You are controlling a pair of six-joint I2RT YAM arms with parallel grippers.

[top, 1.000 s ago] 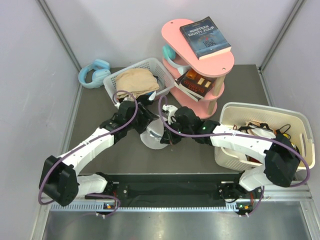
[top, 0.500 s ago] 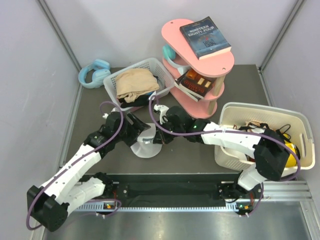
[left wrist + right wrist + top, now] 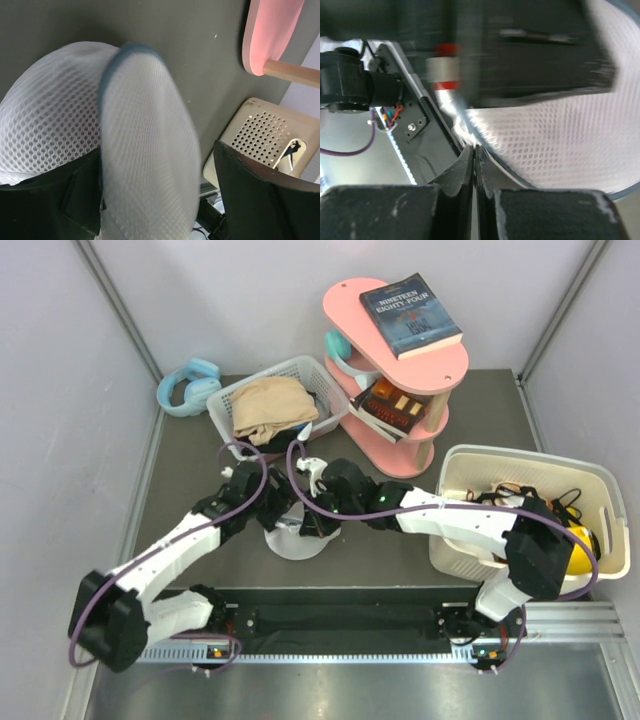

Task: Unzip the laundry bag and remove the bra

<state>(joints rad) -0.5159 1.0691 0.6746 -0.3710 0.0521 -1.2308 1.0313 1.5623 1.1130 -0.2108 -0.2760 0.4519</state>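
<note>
Your R gripper (image 3: 474, 148) pinches shut on the bag (image 3: 297, 538) rim; L gripper (image 3: 157, 150) straddles it, jaws apart. Pull w/o anchoring and bag could just drag along.

The dark grey table (image 3: 190, 475) carries a white slatted basket (image 3: 232, 400) at the back left; blue headphones (image 3: 188, 385) just beside it; a pink shelf (image 3: 392, 456) at the back middle; a cream tub (image 3: 520, 455) on the right; the white mesh laundry bag (image 3: 297, 541) near the front middle, seemingly resting on the surface.

Round white mesh laundry bag (image 3: 297, 542), blue-rimmed, lies on the table (image 3: 480, 415).
</note>
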